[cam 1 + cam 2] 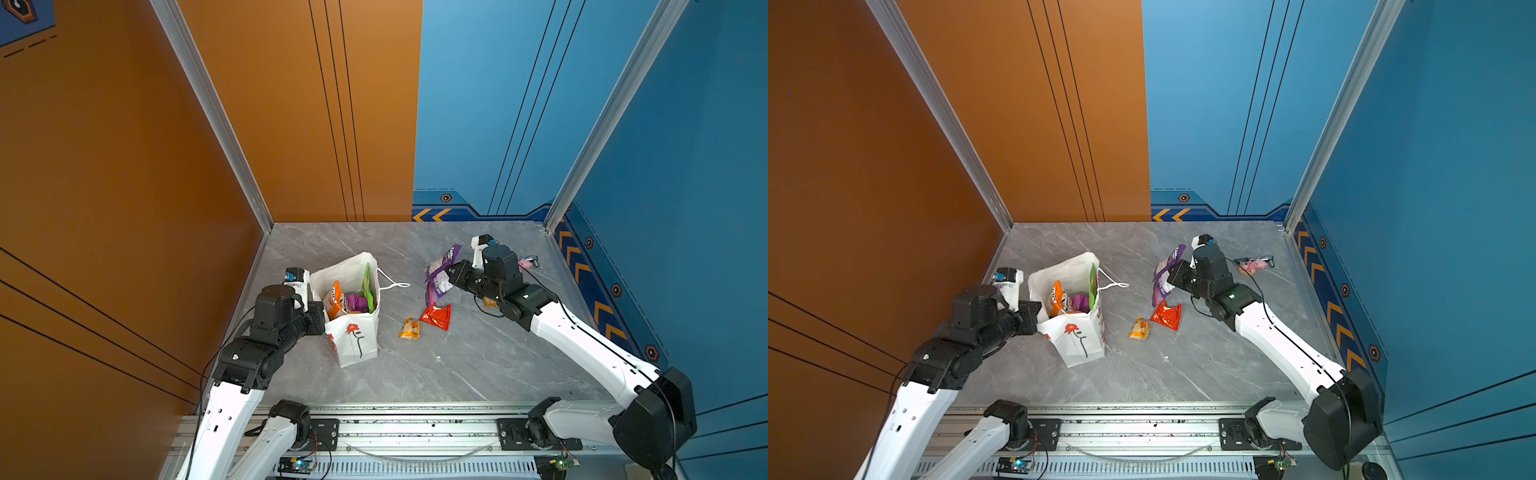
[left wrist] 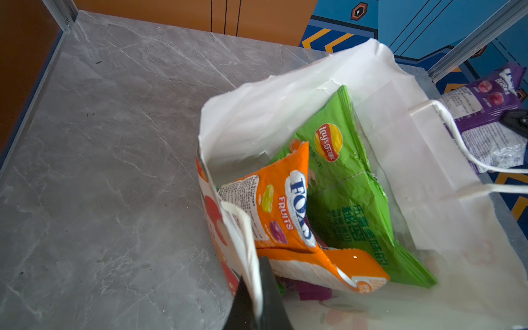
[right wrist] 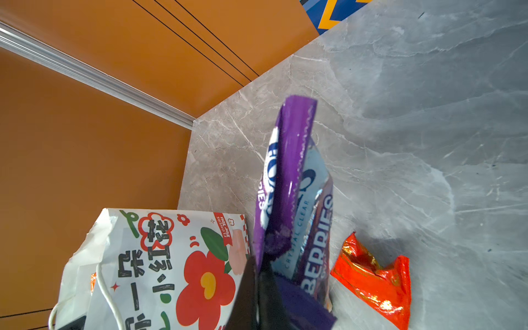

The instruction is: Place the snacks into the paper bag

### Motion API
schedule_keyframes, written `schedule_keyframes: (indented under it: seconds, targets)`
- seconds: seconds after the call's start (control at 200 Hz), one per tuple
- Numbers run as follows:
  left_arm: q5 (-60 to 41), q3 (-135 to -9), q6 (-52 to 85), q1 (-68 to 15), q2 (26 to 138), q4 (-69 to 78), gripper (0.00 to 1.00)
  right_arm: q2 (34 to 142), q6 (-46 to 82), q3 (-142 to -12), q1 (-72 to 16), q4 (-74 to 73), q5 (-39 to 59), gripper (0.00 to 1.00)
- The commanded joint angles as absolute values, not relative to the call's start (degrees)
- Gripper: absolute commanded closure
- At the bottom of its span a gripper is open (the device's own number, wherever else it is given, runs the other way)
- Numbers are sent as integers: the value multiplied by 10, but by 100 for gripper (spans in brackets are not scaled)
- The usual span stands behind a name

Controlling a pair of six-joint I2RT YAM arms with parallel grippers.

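**Left on bag rim, right on purple packet**

Grey marble-look tabletop (image 1: 478, 365). The tall white paper bag with the red flower print (image 1: 353, 340) stands upright, left of centre, mouth open. My left gripper (image 2: 257, 285) is pinching its left rim. Inside the bag I see a large green crisp packet (image 2: 343, 177), an orange sweet packet (image 2: 274, 205) and a magenta packet (image 1: 355, 302).

My right gripper (image 3: 261, 274) is clamped on a purple berry-sweet packet (image 3: 288, 171), well right of the bag. I cannot tell whether it is clear of the table.

A small red foil packet (image 1: 436, 316) and a tiny orange-yellow packet (image 1: 410, 329) lie between the bag and the right arm. A pink packet sits far right.
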State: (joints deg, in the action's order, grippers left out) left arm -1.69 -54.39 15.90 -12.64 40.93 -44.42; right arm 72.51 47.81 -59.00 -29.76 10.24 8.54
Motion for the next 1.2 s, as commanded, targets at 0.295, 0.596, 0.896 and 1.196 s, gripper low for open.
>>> schedule_keyframes:
  seconds: [0.295, 0.596, 0.896, 1.196]
  targets:
    - [-5, -550, 151, -120, 397, -379, 100, 664, 450, -589, -355, 156, 8, 100]
    - [-5, -550, 151, -119, 398, -379, 100, 631, 434, -600, -390, 204, -28, 100]
    - [-8, -550, 151, -120, 399, -379, 100, 610, 429, -611, -424, 230, -58, 100]
    - [-12, -549, 151, -120, 399, -379, 100, 625, 389, -717, -479, 277, -118, 100]
